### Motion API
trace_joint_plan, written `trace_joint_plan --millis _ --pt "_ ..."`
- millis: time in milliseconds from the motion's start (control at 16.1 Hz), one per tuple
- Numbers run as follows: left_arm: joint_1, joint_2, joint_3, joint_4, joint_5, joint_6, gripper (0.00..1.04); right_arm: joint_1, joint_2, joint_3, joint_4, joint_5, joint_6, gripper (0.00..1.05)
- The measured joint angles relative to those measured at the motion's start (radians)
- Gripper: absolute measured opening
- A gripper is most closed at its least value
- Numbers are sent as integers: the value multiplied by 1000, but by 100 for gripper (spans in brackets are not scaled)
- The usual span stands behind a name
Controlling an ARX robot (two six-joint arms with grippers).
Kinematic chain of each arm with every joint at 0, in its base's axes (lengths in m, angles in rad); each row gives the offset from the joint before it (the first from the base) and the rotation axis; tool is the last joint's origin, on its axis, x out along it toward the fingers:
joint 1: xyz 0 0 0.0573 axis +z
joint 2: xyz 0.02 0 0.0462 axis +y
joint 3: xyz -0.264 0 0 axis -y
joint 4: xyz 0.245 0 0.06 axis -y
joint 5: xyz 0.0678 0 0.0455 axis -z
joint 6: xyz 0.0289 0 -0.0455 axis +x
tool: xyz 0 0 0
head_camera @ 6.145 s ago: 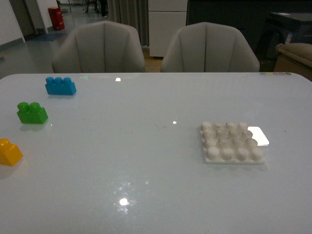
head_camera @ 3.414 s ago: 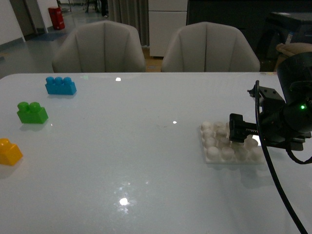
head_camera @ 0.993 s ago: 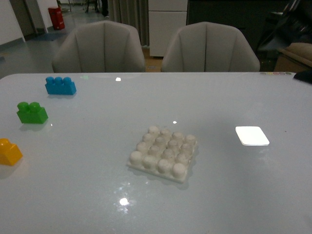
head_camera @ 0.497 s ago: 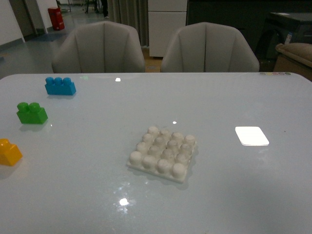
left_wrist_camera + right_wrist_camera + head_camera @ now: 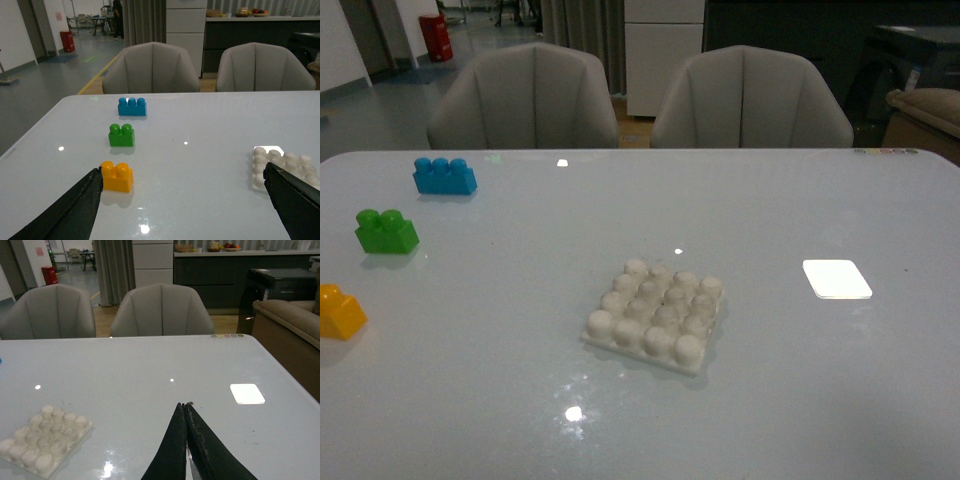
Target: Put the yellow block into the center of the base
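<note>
The yellow block (image 5: 338, 311) sits at the table's left edge; in the left wrist view it (image 5: 116, 176) lies just beside one fingertip. The white studded base (image 5: 655, 315) lies turned a little near the table's middle; it also shows in the left wrist view (image 5: 281, 169) and the right wrist view (image 5: 44, 439). My left gripper (image 5: 184, 175) is open wide and empty, above the table. My right gripper (image 5: 184, 404) is shut and empty, above bare table right of the base. Neither arm shows in the front view.
A green two-stud brick (image 5: 386, 231) and a blue three-stud brick (image 5: 444, 176) lie behind the yellow block. A bright patch of light (image 5: 836, 278) lies on the table (image 5: 520, 400) at right. Two grey chairs (image 5: 525, 98) stand behind the far edge.
The base has been moved from the right, beside the light patch, to the table's middle and turned a little. The right arm, seen on it earlier, has left the front view.
</note>
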Motion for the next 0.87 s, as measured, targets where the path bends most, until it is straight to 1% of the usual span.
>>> trace_joint_plan --millis 372,434,869 --pt "0 0 0 0 0 0 98 0 -214 -68 -134 0 0 2" --pt "0 0 0 0 0 0 98 0 -229 -94 -89 0 0 2" --pt "0 0 0 0 0 0 98 0 -438 -105 -304 0 0 2"
